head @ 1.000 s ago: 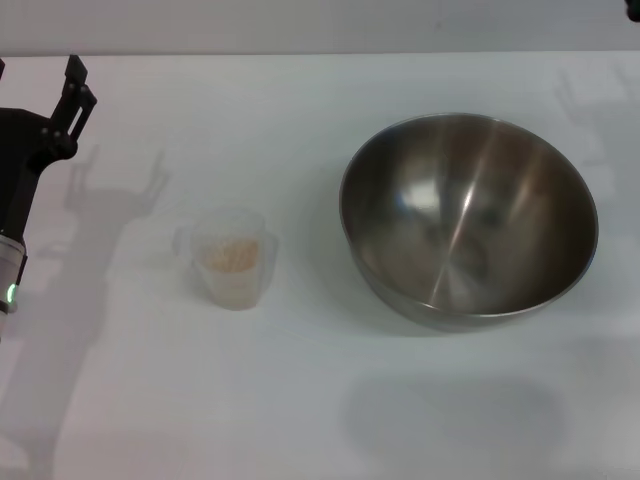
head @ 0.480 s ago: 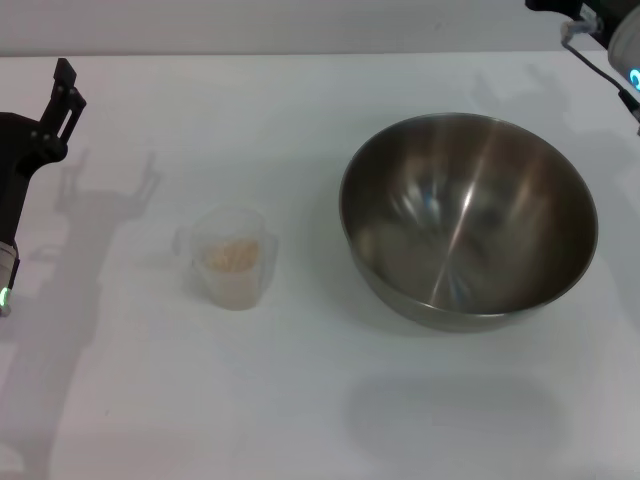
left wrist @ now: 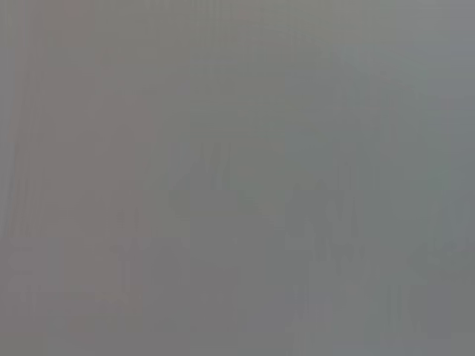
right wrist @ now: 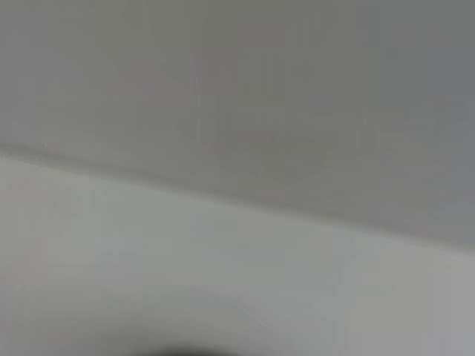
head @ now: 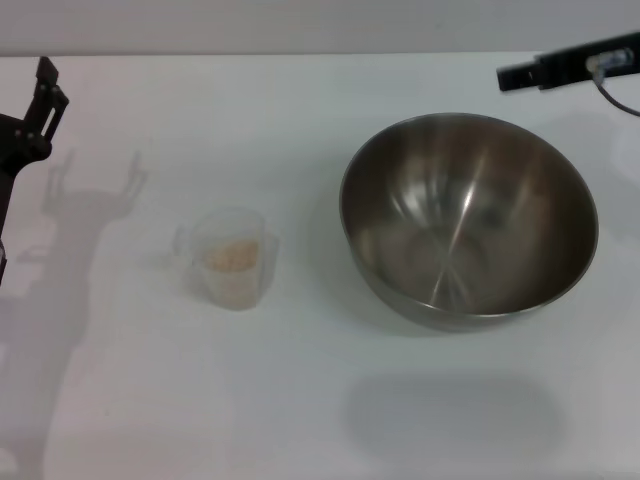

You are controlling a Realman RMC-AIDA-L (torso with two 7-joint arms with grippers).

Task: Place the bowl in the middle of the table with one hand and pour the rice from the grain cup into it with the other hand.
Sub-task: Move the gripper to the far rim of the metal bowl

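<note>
The steel bowl (head: pixel 468 215) stands on the right half of the white table (head: pixel 300 400) and is empty. The frosted grain cup (head: pixel 230 255) stands left of centre, upright, with rice (head: pixel 229 257) inside. My left gripper (head: pixel 15 105) is at the far left edge, partly out of frame, well left of the cup; one black finger (head: pixel 44 88) shows, and its shadow has two spread prongs, so it is open and empty. My right gripper (head: pixel 560 66) reaches in as a black bar at the upper right, beyond the bowl's far rim and not touching it.
A grey wall runs behind the table's far edge (head: pixel 300 53). The left wrist view shows only blank grey. The right wrist view shows the white tabletop (right wrist: pixel 185 267) meeting the wall.
My left gripper has drifted left toward the frame edge. My right gripper has come into view at the upper right and moved left, behind the bowl. Bowl and cup have not moved.
</note>
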